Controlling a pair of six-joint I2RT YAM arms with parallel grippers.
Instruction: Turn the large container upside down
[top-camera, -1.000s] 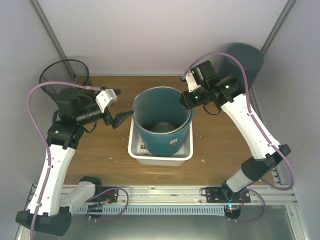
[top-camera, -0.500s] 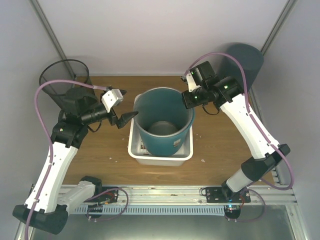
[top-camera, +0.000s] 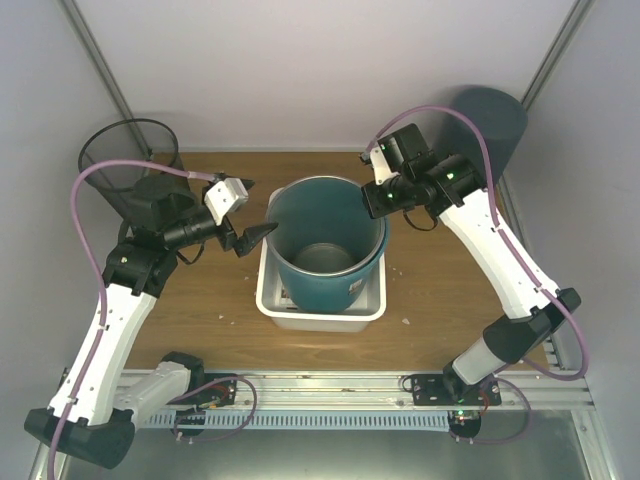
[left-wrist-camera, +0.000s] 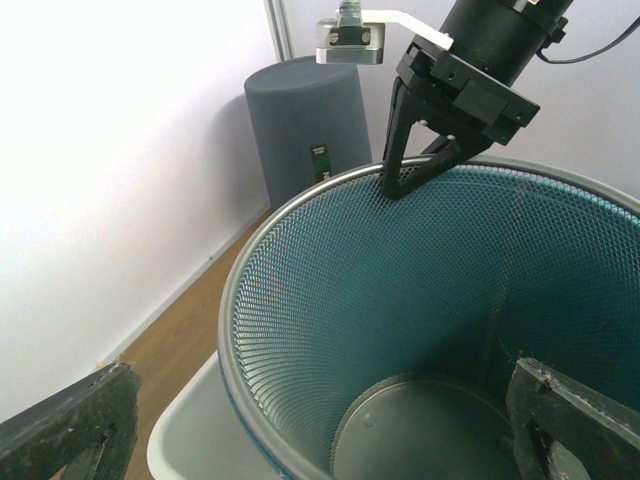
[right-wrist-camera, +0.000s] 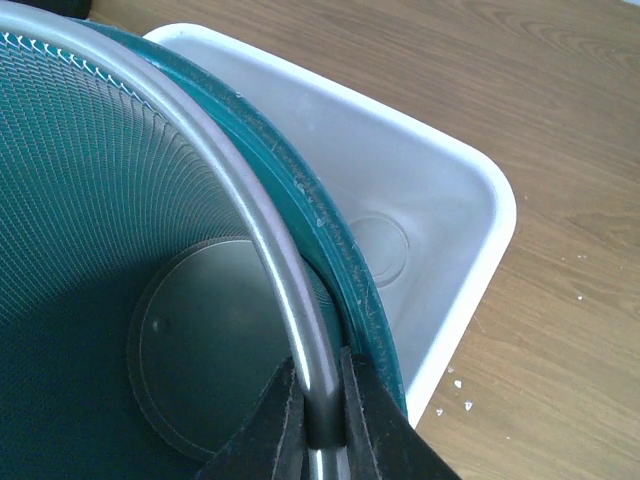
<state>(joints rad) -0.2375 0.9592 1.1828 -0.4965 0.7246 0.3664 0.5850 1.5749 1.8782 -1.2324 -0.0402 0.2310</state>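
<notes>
The right gripper pinched the rim of the teal mesh wastebasket; the left gripper gaped open, the opposite rim just ahead of it.

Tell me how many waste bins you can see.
4: two nested teal bins standing in the white tub at centre, a black wire bin back left, and a dark grey bin back right. None appears hidden.

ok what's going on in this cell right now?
The right end effector is pinched shut on the rim of the teal mesh bin, which stands upright in a white tub. The left end effector is open beside the opposite rim, not gripping. The bin isn't flipped yet.
</notes>
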